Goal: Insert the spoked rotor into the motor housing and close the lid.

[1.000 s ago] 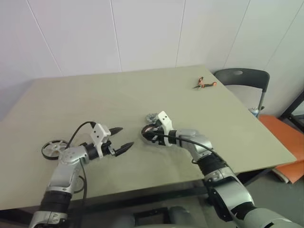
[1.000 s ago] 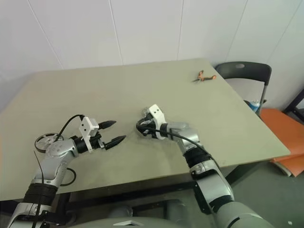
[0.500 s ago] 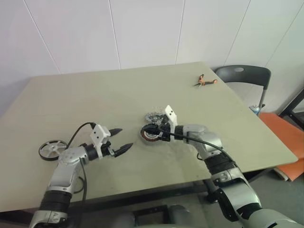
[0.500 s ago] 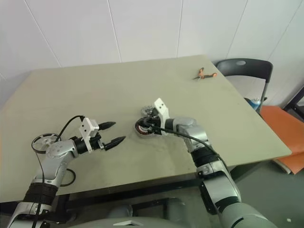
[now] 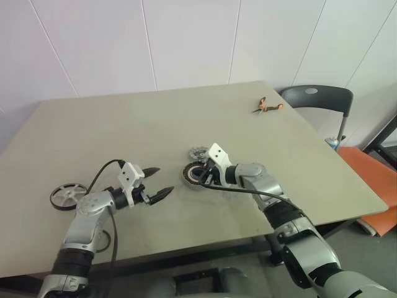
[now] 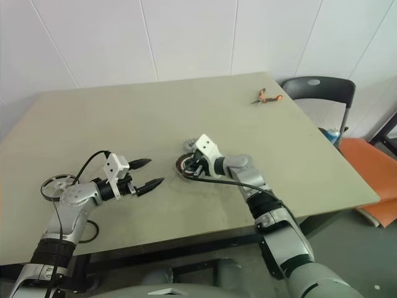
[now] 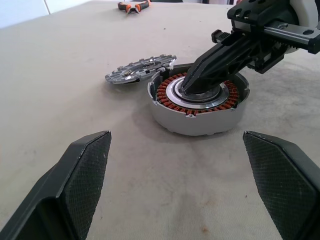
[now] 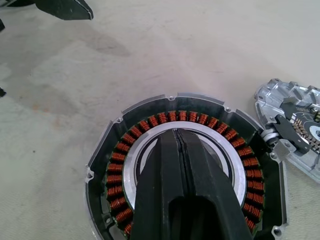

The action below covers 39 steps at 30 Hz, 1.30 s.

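The motor housing [image 8: 118, 165], a round grey shell with a ring of copper windings, sits on the table [image 5: 186, 118] near its middle. My right gripper [image 8: 178, 134] is shut, and its tips rest in the housing's dark centre with nothing between them. The lid [image 7: 140, 70], a ridged grey disc, lies just behind the housing and leans on its edge. The spoked rotor [image 5: 67, 195] lies flat at the table's left, behind my left arm. My left gripper [image 5: 159, 180] hangs open a little left of the housing and points at it.
Orange-handled pliers [image 5: 268, 107] lie at the table's far right corner. A dark chair [image 5: 317, 99] stands beyond that corner, with an orange seat [image 5: 372, 171] further right. A black cable loops along each arm.
My right wrist has rolled, and its shut fingers have settled over the housing's centre. The housing, lid and rotor have stayed put, and the left arm has kept still.
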Each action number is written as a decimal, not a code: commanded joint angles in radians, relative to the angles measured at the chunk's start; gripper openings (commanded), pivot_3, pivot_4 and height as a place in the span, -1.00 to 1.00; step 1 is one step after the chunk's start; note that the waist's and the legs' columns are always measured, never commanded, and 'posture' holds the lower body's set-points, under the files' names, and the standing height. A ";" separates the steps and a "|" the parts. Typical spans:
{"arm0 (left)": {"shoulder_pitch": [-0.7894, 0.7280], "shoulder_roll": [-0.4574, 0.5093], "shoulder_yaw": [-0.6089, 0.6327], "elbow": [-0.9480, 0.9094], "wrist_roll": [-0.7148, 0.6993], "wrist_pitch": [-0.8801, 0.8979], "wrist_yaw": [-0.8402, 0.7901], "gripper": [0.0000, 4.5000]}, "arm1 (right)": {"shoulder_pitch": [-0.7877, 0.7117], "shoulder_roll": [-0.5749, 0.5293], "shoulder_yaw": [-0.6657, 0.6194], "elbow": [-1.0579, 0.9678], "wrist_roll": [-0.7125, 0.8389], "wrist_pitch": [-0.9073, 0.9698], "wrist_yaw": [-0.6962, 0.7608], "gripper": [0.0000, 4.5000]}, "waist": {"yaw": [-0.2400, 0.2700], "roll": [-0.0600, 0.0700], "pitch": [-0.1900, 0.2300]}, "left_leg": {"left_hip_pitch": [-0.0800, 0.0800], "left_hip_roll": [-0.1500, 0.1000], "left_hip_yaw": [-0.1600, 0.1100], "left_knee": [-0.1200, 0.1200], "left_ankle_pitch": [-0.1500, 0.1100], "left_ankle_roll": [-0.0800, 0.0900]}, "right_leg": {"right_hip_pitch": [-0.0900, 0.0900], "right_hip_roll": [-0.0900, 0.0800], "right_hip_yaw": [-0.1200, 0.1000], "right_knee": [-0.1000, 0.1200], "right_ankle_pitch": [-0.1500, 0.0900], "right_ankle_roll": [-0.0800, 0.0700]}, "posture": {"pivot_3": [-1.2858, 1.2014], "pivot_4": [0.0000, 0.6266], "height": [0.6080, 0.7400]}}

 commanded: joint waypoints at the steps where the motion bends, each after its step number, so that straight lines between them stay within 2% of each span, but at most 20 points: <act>1: -0.012 0.010 0.009 -0.030 -0.006 -0.013 -0.003 1.00 | -0.032 -0.018 0.000 0.029 -0.040 -0.023 -0.026 -0.99 | 0.000 0.000 0.000 | 0.001 0.000 0.000 0.000 0.000 0.000 | 0.001 0.000 0.000 0.000 0.000 0.000 | 0.03 -1.00 1.00; 10: -0.017 0.010 0.008 -0.020 -0.002 -0.016 -0.005 1.00 | -0.037 -0.045 0.018 0.119 -0.094 -0.026 -0.027 -0.99 | 0.000 -0.001 -0.001 | 0.008 0.000 0.000 0.000 0.000 0.000 | 0.009 0.000 0.000 0.000 -0.002 -0.002 | 0.03 -1.00 1.00; 15: -0.018 0.010 0.008 -0.018 -0.003 -0.017 -0.007 1.00 | -0.034 0.035 -0.113 0.047 0.083 0.044 0.024 -0.99 | -0.001 -0.001 -0.001 | 0.010 0.000 0.000 0.000 0.000 0.000 | 0.011 0.000 0.000 0.000 -0.003 -0.003 | 0.03 -1.00 1.00; 19: -0.019 0.002 0.032 -0.032 -0.035 -0.005 -0.002 1.00 | -0.014 0.060 -0.150 -0.073 0.200 0.124 0.109 -0.99 | -0.001 0.000 0.000 | 0.006 0.000 0.000 0.000 0.000 0.000 | 0.006 0.001 0.000 0.001 0.000 0.000 | 0.03 -1.00 1.00; 23: 0.049 0.007 0.092 -0.136 -0.119 0.048 0.013 1.00 | 0.001 0.052 -0.149 -0.179 0.277 0.201 0.175 -0.99 | -0.003 0.000 0.000 | 0.004 0.001 0.000 0.000 0.000 0.000 | 0.004 0.000 0.000 0.001 0.000 0.000 | 0.03 -1.00 1.00; 28: 0.228 -0.013 0.216 -0.366 -0.256 0.194 0.146 1.00 | -0.015 0.037 -0.121 -0.151 0.239 0.171 0.162 -0.99 | -0.002 0.000 0.000 | 0.005 0.001 0.000 -0.001 0.000 0.000 | 0.004 -0.001 0.001 0.001 -0.001 0.000 | 0.03 -1.00 1.00; 31: 0.391 -0.060 0.345 -0.525 -0.444 0.342 0.298 1.00 | -0.021 0.035 -0.114 -0.126 0.230 0.156 0.164 -0.99 | -0.005 0.000 0.000 | 0.005 0.001 0.000 -0.001 0.000 0.000 | 0.004 -0.001 0.001 0.001 -0.002 -0.002 | 0.03 -1.00 1.00; 36: 0.640 -0.134 0.610 -0.669 -0.993 0.487 0.531 1.00 | -0.017 0.045 -0.088 -0.098 0.218 0.137 0.177 -0.99 | -0.021 -0.002 0.001 | 0.005 0.003 0.000 -0.001 0.000 0.000 | 0.003 -0.002 0.001 0.000 -0.002 -0.002 | 0.03 -1.00 1.00; 39: 0.779 -0.176 0.688 -0.694 -1.242 0.506 0.595 1.00 | -0.015 0.058 -0.077 -0.092 0.224 0.127 0.196 -0.99 | -0.025 -0.002 0.001 | 0.006 0.003 -0.001 -0.001 0.000 0.000 | 0.004 -0.002 0.000 0.000 -0.003 -0.003 | 0.03 -1.00 1.00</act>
